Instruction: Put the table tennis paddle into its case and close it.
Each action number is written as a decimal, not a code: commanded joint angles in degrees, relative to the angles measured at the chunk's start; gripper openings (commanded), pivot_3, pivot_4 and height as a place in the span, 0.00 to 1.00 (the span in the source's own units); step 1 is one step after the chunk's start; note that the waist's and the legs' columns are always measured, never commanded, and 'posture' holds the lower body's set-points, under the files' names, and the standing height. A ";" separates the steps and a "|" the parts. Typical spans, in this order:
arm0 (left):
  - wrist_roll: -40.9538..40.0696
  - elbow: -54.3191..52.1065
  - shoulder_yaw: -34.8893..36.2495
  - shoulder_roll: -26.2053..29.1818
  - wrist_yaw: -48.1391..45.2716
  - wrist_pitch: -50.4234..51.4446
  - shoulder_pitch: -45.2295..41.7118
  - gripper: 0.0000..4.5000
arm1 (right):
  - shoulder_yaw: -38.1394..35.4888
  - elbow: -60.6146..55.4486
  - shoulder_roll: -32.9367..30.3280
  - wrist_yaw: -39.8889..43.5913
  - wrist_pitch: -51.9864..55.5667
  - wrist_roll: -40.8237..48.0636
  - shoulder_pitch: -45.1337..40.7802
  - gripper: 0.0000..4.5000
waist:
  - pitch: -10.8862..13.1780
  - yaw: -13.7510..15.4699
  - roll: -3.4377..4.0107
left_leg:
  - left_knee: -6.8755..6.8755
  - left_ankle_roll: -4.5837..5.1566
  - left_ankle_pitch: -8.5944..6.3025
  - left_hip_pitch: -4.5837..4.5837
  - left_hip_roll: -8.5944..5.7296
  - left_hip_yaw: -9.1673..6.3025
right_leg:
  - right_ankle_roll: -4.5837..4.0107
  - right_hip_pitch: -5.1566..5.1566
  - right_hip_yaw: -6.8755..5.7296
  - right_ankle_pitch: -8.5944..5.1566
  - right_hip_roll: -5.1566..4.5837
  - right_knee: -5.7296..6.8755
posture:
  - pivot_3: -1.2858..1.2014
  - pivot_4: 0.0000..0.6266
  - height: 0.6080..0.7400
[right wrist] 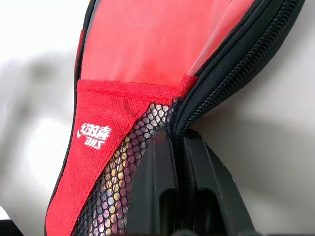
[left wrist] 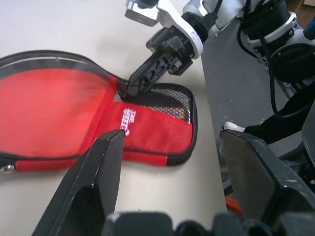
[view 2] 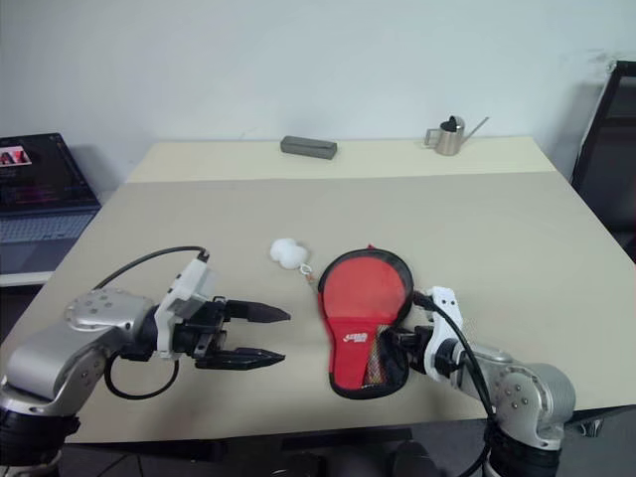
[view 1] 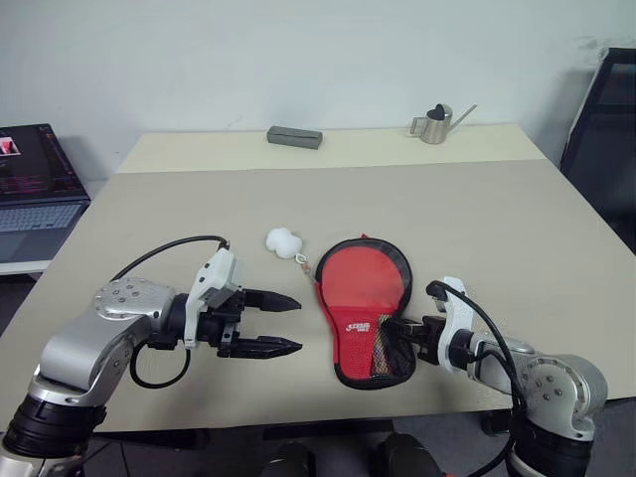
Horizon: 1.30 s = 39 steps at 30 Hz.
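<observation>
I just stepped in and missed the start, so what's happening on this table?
A two-armed robot is working on a red paddle case lying on the beige table. Its right claw is shut, pinching the case at the mesh-pocket end near the zip edge. The left claw is open, beside the case without touching it. The case's round end looks zipped shut, with a red face. A white fluffy charm lies next to it.
</observation>
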 commanded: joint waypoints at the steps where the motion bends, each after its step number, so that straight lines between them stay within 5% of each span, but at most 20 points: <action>1: -0.88 -0.75 -0.09 0.96 -0.86 0.19 -1.63 0.75 | 0.31 -2.16 1.30 -3.35 0.90 5.73 0.94 0.01 | 0.00 -0.01 0.00 | 0.00 0.00 0.00 0.00 0.01 0.00 | 0.00 0.00 -0.01 0.00 0.02 0.00 | 0.52 0.24 1.00; 21: 0.12 0.74 -1.85 0.97 -3.21 -1.17 -2.61 0.75 | -1.58 -0.93 -5.06 -15.49 0.90 22.45 4.08 0.01 | 0.01 0.06 0.01 | -0.04 0.00 0.00 0.00 0.03 0.03 | 0.00 0.04 0.00 -0.01 0.05 -0.06 | 0.52 0.24 1.00; 37: 0.56 0.97 -2.27 0.60 -3.02 -1.68 -2.75 0.75 | -2.30 -1.25 -4.21 -22.85 0.90 29.81 5.25 0.01 | 0.01 0.13 0.01 | -0.06 0.01 0.00 -0.01 0.03 0.02 | 0.00 0.04 -0.01 -0.02 0.05 -0.11 | 0.52 0.24 1.00; 39: 0.60 0.97 -2.29 0.57 -2.99 -1.71 -2.74 0.75 | -3.44 -1.75 -2.63 -25.05 0.86 29.42 5.29 0.13 | 0.01 0.12 0.01 | -0.07 0.01 0.00 0.00 0.04 0.02 | -0.01 0.04 -0.01 -0.02 0.05 -0.11 | 0.52 0.24 1.00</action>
